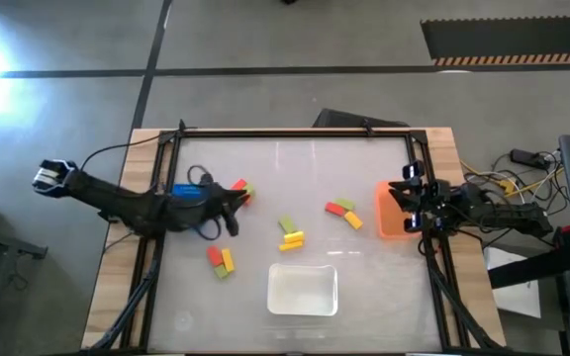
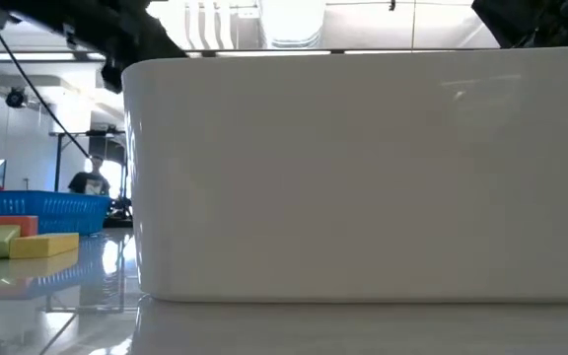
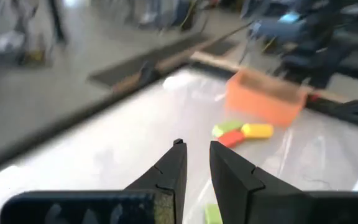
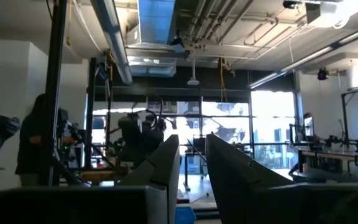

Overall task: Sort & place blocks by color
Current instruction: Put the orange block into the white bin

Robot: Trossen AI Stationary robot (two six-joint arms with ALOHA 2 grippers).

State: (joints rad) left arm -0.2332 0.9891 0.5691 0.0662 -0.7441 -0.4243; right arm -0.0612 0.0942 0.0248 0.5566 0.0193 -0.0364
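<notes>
Small blocks lie flat on the table in loose groups. Red, green and orange ones (image 1: 241, 188) lie by the blue bin (image 1: 188, 192). A green and two yellow ones sit mid-table. A red, green and orange group (image 1: 342, 210) lies nearer the orange bin (image 1: 392, 212), and another group (image 1: 220, 259) lies toward the near left. My left gripper (image 1: 232, 222) (image 3: 196, 147) hovers just right of the blue bin, fingers nearly together and empty. My right gripper (image 1: 398, 192) (image 4: 191, 138) waits over the orange bin, also close-fingered and empty.
A white tray (image 1: 303, 290) stands near the table's near edge and fills the low view (image 2: 363, 177). A black frame rail (image 1: 295, 132) borders the table. Cables lie beyond the right edge. A person (image 2: 91, 178) stands in the room behind.
</notes>
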